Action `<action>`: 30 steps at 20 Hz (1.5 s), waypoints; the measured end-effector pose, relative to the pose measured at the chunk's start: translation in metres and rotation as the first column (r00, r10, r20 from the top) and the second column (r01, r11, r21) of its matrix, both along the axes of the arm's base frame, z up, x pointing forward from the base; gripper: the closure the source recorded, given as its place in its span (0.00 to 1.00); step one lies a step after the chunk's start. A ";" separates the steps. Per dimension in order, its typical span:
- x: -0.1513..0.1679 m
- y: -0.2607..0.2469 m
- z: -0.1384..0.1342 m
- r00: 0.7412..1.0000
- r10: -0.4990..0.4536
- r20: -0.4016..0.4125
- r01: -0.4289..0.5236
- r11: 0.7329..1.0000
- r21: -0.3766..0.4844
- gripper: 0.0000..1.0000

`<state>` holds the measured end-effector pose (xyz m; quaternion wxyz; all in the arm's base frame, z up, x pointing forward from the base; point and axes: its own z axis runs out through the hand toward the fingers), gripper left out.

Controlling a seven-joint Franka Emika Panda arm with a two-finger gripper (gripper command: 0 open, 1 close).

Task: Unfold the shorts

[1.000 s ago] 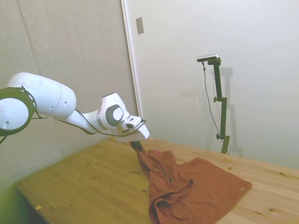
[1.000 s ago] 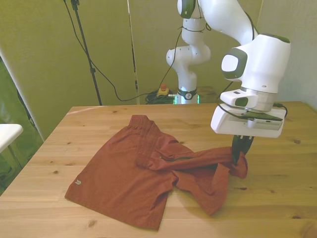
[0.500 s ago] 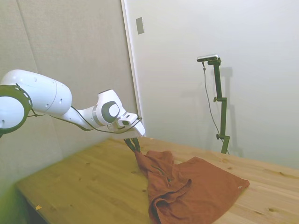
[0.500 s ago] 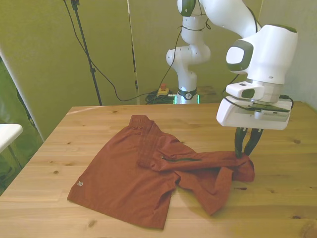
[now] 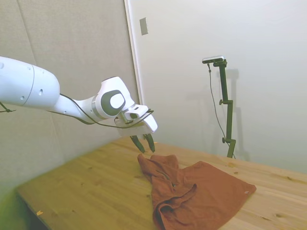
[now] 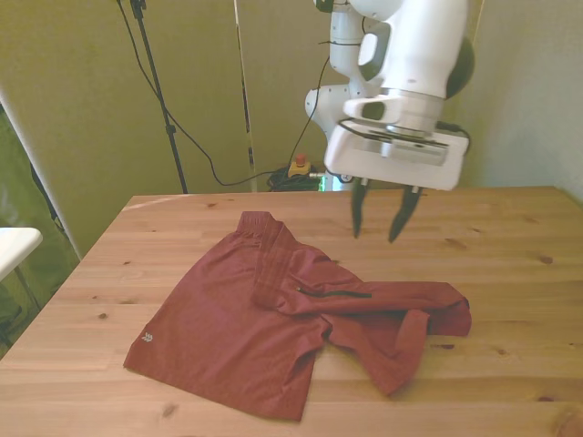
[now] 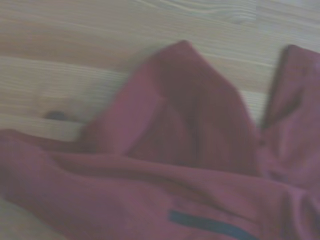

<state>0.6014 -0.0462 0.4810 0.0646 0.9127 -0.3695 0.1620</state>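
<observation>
We see the gripper point(image 6: 376, 217) hanging above the wooden table point(image 6: 510, 273) in the upper middle of the front view, fingers point(image 6: 358, 211) spread apart and holding nothing, clear of the cloth below. In the side view the gripper point(image 5: 144, 143) sits left of centre, just above the near tip of the rust-orange shorts point(image 5: 196, 194), with a small gap between fingertips and fabric. The shorts point(image 6: 282, 314) lie on the table across the lower middle of the front view, only partly spread: the part toward the front view's left lies flat, with a small light tag point(image 6: 146, 339) near its lower left corner, while the part toward the front view's right is bunched and folded over itself, ending in a rumpled lobe at right of centre. We note a dark pocket slit point(image 6: 332, 293) running across the folded band near the middle of the garment, and the waistband edge poking up at the upper left of the cloth. The wrist view is blurry; we make out the shorts point(image 7: 190, 165) filling most of it in folds, a dark slit point(image 7: 205, 223) low in the frame, and bare table point(image 7: 75, 45) wood along the top.
</observation>
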 end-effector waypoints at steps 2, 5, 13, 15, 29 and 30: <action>-0.005 -0.045 0.001 1.000 0.005 -0.016 -0.005 1.000 0.012 0.00; -0.011 -0.107 -0.011 0.997 0.064 -0.032 -0.063 0.997 0.046 0.00; -0.019 -0.201 -0.058 0.968 0.249 -0.011 -0.240 0.943 0.229 0.00; -0.019 -0.221 -0.068 0.966 0.258 -0.012 -0.247 0.936 0.249 0.00; 0.028 -0.229 -0.112 0.952 0.304 -0.016 -0.284 0.907 0.312 1.00; 0.030 -0.228 -0.113 0.952 0.307 -0.015 -0.287 0.905 0.313 1.00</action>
